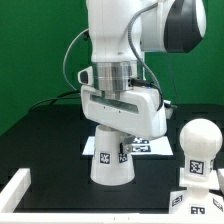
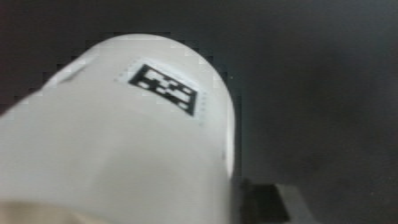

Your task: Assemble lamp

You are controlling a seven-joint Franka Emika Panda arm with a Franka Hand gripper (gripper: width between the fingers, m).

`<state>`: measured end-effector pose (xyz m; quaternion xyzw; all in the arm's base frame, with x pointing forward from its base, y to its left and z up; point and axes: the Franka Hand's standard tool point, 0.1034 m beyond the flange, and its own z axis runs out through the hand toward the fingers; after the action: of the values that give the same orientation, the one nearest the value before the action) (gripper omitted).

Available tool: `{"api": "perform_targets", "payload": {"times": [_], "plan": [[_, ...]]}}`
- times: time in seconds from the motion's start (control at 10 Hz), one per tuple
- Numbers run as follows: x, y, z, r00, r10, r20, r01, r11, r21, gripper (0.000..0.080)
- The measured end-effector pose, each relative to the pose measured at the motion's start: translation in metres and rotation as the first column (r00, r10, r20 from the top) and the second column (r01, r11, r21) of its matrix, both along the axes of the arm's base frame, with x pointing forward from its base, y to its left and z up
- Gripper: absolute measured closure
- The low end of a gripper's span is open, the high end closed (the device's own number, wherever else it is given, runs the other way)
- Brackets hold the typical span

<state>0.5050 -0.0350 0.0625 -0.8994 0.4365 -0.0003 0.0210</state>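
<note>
The lamp shade [image 1: 110,160], a white truncated cone with square tags, stands on the black table in the middle of the exterior view. My gripper [image 1: 112,128] sits straight down on its narrow top, and one fingertip shows outside the shade's wall, at the right. In the wrist view the shade [image 2: 125,130] fills most of the picture, and one dark finger [image 2: 262,200] lies tight against its outer wall; the other finger is hidden. The round-headed bulb [image 1: 198,145] stands upright at the exterior view's right on a wider white part, the base [image 1: 188,198], cut by the frame edge.
The marker board [image 1: 143,147] lies flat just behind the shade. A white raised bar [image 1: 15,190] runs along the table's front corner at the exterior view's left. Cables hang from the arm above. A green wall stands behind.
</note>
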Motion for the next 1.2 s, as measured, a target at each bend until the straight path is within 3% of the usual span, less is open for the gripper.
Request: {"api": "perform_targets", "payload": {"times": [0.1,0.3,0.6,0.8,0.9,1.2], "plan": [[0.006,-0.001,0.011,1.000,-0.007,0.007,0.007,1.000,0.023,0.0758],[0.012,0.012,0.039,1.000,-0.015,0.019,0.013,0.997,0.075,0.0758],[0.033,0.033,0.110,0.997,-0.026,0.075,0.014,0.987,0.158,0.0758],[0.047,0.050,0.159,0.997,-0.025,0.074,0.012,0.986,0.166,0.0758],[0.056,0.058,0.170,0.998,-0.032,0.061,0.021,0.984,0.175,0.0758],[0.059,0.058,0.164,0.997,-0.048,0.060,0.037,0.983,0.180,0.0758]]}}
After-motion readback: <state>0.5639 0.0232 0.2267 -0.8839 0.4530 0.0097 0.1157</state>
